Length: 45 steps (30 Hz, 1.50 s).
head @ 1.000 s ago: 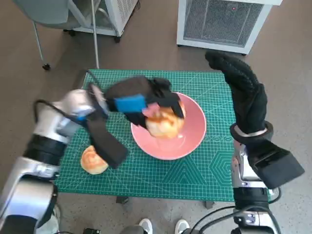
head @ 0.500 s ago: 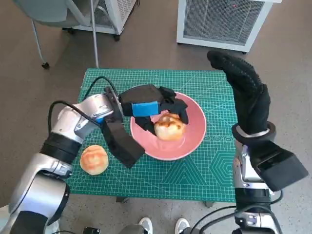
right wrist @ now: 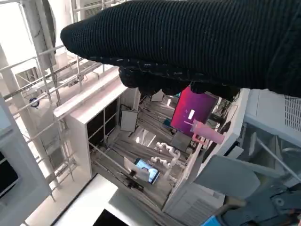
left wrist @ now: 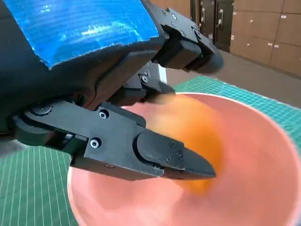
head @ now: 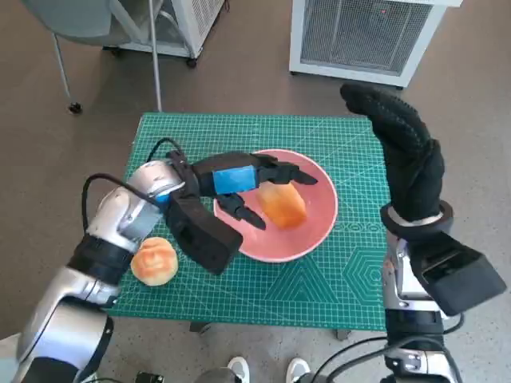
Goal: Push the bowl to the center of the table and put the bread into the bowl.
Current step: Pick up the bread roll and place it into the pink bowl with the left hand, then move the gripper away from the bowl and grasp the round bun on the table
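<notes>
The bench, covered by a green cutting mat, fills the middle of the head view, with brown floor around it and a white grilled unit at the upper right. On it the pink bowl sits roughly at the middle of the frame, close to the bench's center, so the push looks done.

The right robot hand stands at the right of the frame, raised above the bench's right edge, fingers together and holding nothing; its wrist view shows only the room, so it plays no part now.

The left robot hand reaches in from the left and hovers over the bowl's left half, fingers spread apart and empty.

One piece of bread lies inside the bowl, just below and to the right of those open fingers; in the left wrist view it is an orange blur on the bowl's floor.

A second bun rests on the mat at the lower left, outside the bowl, beside the left forearm. It lies behind and below the left robot hand, toward the frame's lower left, far nearer to that hand than to the right one. If it also belongs in the bowl, the left arm would need to draw back toward it.
</notes>
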{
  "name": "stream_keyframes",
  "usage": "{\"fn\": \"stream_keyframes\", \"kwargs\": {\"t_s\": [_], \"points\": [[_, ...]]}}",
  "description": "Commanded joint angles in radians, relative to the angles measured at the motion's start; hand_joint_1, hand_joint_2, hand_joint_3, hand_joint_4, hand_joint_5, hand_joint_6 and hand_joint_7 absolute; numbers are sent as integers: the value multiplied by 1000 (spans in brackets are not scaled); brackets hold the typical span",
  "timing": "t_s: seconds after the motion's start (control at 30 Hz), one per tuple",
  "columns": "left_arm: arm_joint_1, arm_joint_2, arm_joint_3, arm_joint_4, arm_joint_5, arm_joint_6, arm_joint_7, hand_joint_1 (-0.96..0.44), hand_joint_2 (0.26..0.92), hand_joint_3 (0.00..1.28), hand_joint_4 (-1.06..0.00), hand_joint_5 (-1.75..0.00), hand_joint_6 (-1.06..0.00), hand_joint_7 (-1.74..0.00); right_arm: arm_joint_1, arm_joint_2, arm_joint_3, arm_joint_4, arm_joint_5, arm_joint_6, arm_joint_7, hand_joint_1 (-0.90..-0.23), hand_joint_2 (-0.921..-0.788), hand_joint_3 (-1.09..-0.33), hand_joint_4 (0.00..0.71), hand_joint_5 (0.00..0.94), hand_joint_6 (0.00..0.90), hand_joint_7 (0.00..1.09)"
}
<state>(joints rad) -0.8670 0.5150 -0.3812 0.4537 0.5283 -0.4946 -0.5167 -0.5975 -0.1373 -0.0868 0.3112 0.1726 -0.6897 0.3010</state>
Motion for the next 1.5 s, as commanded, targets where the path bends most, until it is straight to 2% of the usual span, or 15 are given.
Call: {"fn": "stream_keyframes", "kwargs": {"t_s": [0.03,0.27,0.63,0.9,1.2,1.5], "points": [[33,43,63,-100,-88,40,-57,-499,890,3,-89,-1,-139,-114,19,2,-1,12,-5,6,-7,-667,-921,-845,258,1,-1,649],[115,134,177,-272,-215,93,-130,-493,884,0,-95,-4,-144,-110,18,6,3,7,-5,10,-8,-670,-921,-844,259,1,-1,637],[356,349,401,-454,-335,69,-169,-480,881,0,-113,-6,-145,-101,17,5,6,-9,11,25,0,-673,-921,-847,253,0,-1,622],[553,458,529,-536,-335,81,-184,-474,876,0,-119,-5,-152,-92,9,9,9,-5,25,35,8,-662,-921,-850,252,0,-1,629],[717,510,595,-577,-323,88,-195,-482,863,0,-123,-3,-165,-79,3,14,15,3,30,36,12,-664,-921,-846,252,0,-1,616],[766,481,554,-526,-326,72,-176,-456,824,0,-145,-9,-176,-59,-1,17,16,7,35,39,18,-654,-921,-840,253,1,-1,612]]}}
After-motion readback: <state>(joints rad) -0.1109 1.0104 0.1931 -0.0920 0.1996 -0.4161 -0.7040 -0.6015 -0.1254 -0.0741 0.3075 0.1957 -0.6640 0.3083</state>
